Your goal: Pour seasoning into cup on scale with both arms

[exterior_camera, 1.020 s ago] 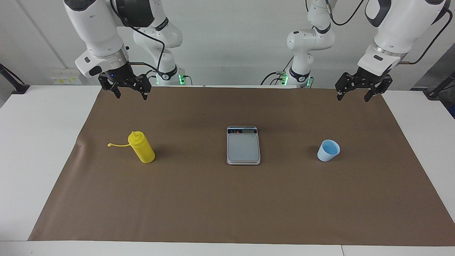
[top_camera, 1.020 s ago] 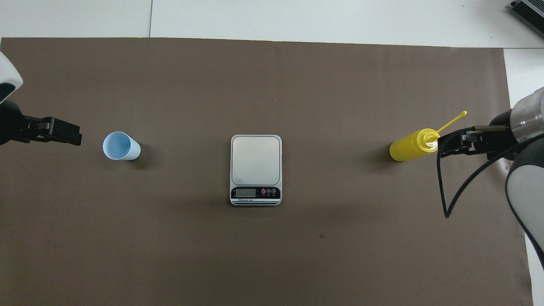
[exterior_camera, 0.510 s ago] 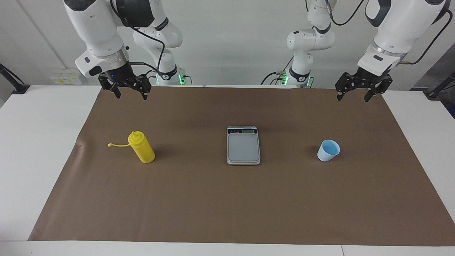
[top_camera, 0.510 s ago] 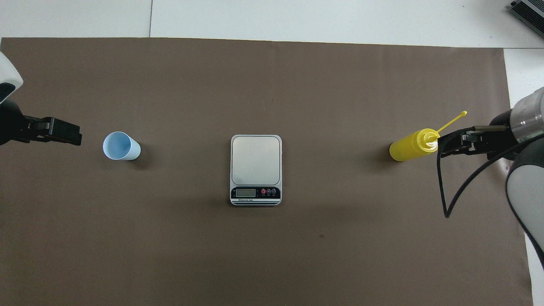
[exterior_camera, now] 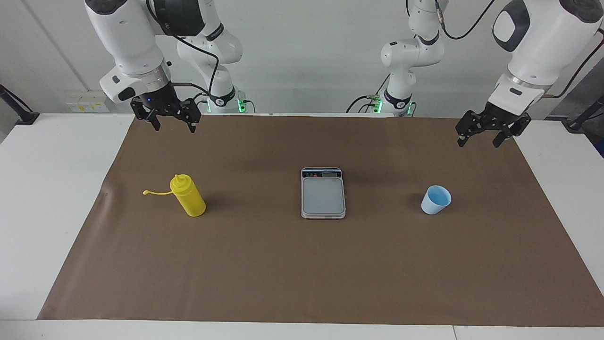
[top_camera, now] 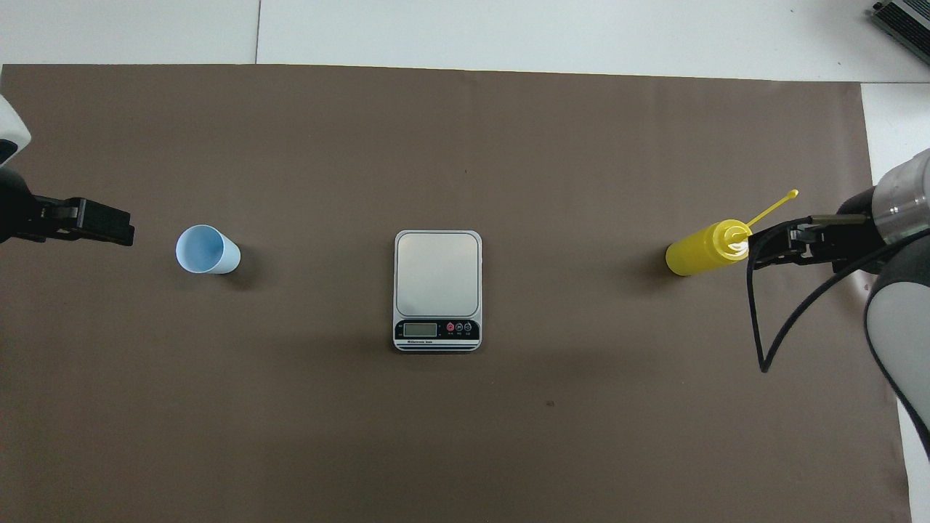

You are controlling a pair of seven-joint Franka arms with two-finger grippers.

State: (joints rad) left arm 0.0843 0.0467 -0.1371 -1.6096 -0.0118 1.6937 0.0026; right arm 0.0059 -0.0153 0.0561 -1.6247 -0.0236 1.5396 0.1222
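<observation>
The yellow seasoning bottle [exterior_camera: 188, 201] [top_camera: 701, 250] stands upright on the brown mat toward the right arm's end, its cap strap sticking out sideways. The light blue cup [exterior_camera: 435, 199] [top_camera: 206, 250] stands upright and empty toward the left arm's end. The silver scale [exterior_camera: 323, 193] [top_camera: 437, 289] lies between them with a bare plate, its display edge toward the robots. My right gripper [exterior_camera: 173, 126] [top_camera: 770, 247] hangs open and empty above the mat beside the bottle. My left gripper [exterior_camera: 478, 140] [top_camera: 120, 226] hangs open and empty above the mat near the cup.
A brown mat [exterior_camera: 302, 264] covers most of the white table [exterior_camera: 52, 198]. Black cables loop from the right arm [top_camera: 759, 334]. Nothing else lies on the mat.
My left gripper has dropped a little and shifted outward toward its own end of the table. The right gripper, the bottle, the cup and the scale have not moved.
</observation>
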